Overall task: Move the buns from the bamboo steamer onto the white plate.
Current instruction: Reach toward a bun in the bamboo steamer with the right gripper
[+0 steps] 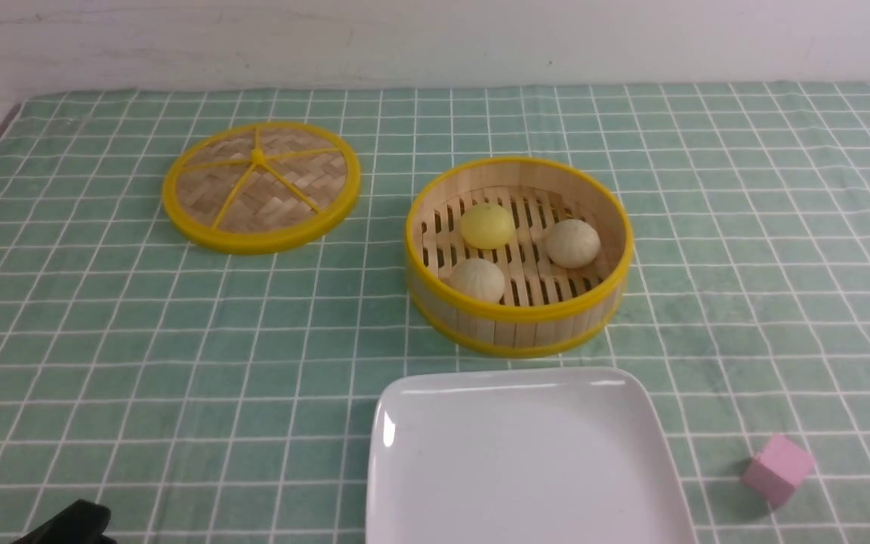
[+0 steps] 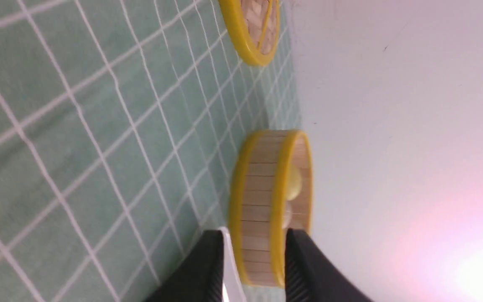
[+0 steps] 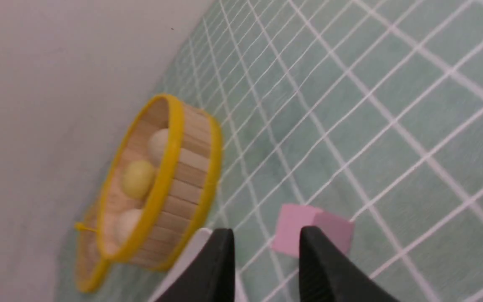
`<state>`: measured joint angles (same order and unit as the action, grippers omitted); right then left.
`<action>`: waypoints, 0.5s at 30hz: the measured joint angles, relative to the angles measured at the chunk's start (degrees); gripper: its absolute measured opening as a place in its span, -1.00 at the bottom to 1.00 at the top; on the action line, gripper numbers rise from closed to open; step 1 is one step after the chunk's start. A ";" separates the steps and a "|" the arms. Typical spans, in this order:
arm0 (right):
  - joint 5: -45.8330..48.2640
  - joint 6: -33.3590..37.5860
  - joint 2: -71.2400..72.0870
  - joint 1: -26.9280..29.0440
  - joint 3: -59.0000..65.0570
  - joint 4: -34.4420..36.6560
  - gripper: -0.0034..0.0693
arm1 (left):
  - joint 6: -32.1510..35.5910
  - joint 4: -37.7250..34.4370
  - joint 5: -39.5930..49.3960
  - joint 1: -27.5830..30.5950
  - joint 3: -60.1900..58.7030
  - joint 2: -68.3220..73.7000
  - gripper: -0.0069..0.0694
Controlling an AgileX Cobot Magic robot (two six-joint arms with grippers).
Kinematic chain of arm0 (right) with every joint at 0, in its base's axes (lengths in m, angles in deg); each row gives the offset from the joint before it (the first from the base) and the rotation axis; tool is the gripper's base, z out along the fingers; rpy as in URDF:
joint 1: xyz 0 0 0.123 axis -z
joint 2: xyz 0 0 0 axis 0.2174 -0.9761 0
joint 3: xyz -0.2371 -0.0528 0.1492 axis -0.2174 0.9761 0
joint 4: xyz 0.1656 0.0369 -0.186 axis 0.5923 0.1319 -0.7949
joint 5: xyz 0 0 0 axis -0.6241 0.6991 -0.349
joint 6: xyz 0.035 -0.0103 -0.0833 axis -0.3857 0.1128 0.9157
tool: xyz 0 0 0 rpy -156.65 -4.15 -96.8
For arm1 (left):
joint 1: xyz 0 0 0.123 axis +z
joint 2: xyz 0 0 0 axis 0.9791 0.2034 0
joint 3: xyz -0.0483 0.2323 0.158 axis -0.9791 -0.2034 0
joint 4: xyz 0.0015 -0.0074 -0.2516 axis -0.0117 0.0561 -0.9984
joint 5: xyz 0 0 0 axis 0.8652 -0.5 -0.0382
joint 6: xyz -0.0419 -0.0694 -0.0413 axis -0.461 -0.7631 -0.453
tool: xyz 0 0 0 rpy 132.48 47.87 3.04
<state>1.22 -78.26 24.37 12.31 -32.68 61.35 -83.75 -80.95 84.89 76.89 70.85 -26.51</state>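
Note:
The bamboo steamer (image 1: 518, 317) stands mid-table with all three buns inside: a pale yellow one (image 1: 487, 225) and two beige ones (image 1: 572, 242) (image 1: 477, 279). The white plate (image 1: 526, 453) lies bare just in front of it. My left gripper (image 2: 254, 235) is open and empty, low near the table's front left, facing the steamer (image 2: 262, 201) from a distance. A dark tip of it shows in the front view's lower left corner (image 1: 65, 525). My right gripper (image 3: 266, 230) is open too, holding nothing, with the steamer (image 3: 183, 176) far ahead. It is outside the front view.
The flat woven lid (image 1: 261, 185) lies at the back left of the green checked cloth. A pink cube (image 1: 777, 468) sits right of the plate, close ahead of my right gripper's fingers (image 3: 325, 268). A white wall bounds the table's far edge.

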 joint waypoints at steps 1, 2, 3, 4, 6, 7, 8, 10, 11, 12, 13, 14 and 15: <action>0.10 -1.26 0.00 0.00 0.07 1.78 -0.25 | -0.36 -0.46 -0.23 0.00 0.00 0.00 -0.19; 0.10 -1.53 0.00 0.00 0.07 2.16 -0.25 | -0.42 -0.47 -0.29 0.00 0.00 0.00 -0.19; 0.10 -2.03 0.00 0.00 0.07 2.81 -0.25 | -0.55 -0.46 -0.59 0.00 0.00 0.00 -0.19; 0.10 -2.21 0.00 0.00 0.07 3.26 -0.25 | -0.55 -0.30 -1.00 0.00 0.00 0.00 -0.19; 0.10 -2.26 0.00 0.00 0.07 3.38 -0.25 | -0.60 0.28 -1.51 0.00 0.00 0.00 -0.19; 0.10 -2.26 0.00 0.00 0.07 3.45 -0.25 | -0.39 0.88 -1.81 0.00 0.00 0.00 -0.19; 0.10 -2.40 0.00 0.00 0.07 3.64 -0.25 | 0.14 1.00 -1.85 0.00 0.00 0.00 -0.19; -0.10 -2.53 0.00 0.00 0.13 5.09 -0.25 | 2.85 1.13 -2.21 0.00 -0.02 0.00 -0.19; -0.59 -2.53 0.00 0.00 0.13 5.79 -0.25 | 3.83 1.13 -2.52 0.00 -0.02 0.00 -0.19; -1.44 -2.01 0.00 0.00 0.13 6.73 -0.28 | 6.41 1.13 -2.70 0.00 0.13 0.00 -0.19; -1.79 -1.85 0.00 0.00 0.06 6.83 -0.29 | 6.41 1.13 -2.61 0.00 0.21 0.00 -0.19; -2.98 0.75 0.00 0.00 -0.82 7.25 -0.36 | 9.30 1.26 -1.98 0.00 1.72 0.00 -0.23; -3.20 1.23 0.00 0.00 -1.04 7.30 -0.37 | 10.00 1.25 -1.89 0.00 2.02 0.00 -0.24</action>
<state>-1.99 -77.03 24.37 12.31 -33.71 68.65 -73.75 -79.70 83.00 76.89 72.87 -26.51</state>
